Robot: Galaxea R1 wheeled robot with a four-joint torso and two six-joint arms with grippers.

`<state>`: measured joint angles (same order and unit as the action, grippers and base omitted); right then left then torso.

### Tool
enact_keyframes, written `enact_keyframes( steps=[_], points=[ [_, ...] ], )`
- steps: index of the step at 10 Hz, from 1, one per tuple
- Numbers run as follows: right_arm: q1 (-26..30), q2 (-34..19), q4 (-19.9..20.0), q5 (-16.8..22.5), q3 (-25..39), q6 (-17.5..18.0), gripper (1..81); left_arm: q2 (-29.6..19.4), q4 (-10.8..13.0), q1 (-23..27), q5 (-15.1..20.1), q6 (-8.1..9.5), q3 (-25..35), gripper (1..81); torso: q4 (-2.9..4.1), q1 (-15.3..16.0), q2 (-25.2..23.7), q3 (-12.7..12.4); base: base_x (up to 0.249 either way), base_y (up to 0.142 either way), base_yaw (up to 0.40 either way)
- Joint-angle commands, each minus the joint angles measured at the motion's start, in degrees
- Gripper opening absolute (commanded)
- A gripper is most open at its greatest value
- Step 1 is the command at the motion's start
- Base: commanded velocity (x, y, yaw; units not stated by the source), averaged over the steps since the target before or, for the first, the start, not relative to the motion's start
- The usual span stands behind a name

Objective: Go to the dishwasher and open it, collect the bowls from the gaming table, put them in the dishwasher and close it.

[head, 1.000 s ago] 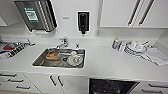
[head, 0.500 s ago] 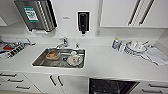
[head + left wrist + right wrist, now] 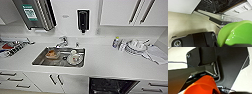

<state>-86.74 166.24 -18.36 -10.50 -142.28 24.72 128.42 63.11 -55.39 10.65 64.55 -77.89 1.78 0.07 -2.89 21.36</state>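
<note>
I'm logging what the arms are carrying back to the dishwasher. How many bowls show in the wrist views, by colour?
Green bowl: 1
Orange bowl: 1
Total: 2

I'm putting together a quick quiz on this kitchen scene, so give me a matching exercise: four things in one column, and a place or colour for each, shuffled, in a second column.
Things:
1. bowl in the left wrist view
2. bowl in the right wrist view
3. soap dispenser
4. dishwasher

Places or colours:
A. black, on the wall above the sink
B. orange
C. under the counter, open, dark inside
D. green

Pairs: 1-D, 2-B, 3-A, 4-C
</note>
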Motion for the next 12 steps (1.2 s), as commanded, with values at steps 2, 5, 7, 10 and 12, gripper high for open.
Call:
enact_keyframes(
  steps=[2, 5, 7, 10, 12],
  points=[
    [0.55, -0.45, -0.27, 3.03, 1.05, 0.15, 1.0, -0.44, -8.0, 19.82, 25.99, 0.31, 14.69, 1.0, 0.0, 0.02, 0.0, 6.42, 0.0, 0.0, 0.0],
    [0.73, -0.45, -0.28, 3.03, 1.83, 0.15, 1.0, 7.45, -11.15, 27.12, 37.31, 0.31, 16.1, 1.0, 0.0, 0.06, 0.06, 5.68, 0.0, 0.0, 0.0],
    [0.73, -0.45, -0.36, 2.94, 1.84, 0.15, 1.0, 12.48, -13.63, 32.05, 42.25, 0.31, 15.92, 1.0, 0.0, 0.09, 0.09, 6.27, 0.0, 0.0, 0.0],
    [0.64, -0.45, -0.36, 2.51, 2.27, 0.15, 1.0, 20.65, -13.72, 35.13, 43.67, 0.31, 12.06, 1.0, 0.0, 0.09, 0.09, 6.17, 0.0, 0.0, 0.0],
    [0.2, -0.8, -0.1, 0.56, 2.28, 0.15, 1.0, 25.83, -6.99, 35.13, 39.77, 0.91, 7.95, 1.0, 0.0, 0.11, 0.11, 6.17, 0.0, 0.0, 0.0]
  ],
)
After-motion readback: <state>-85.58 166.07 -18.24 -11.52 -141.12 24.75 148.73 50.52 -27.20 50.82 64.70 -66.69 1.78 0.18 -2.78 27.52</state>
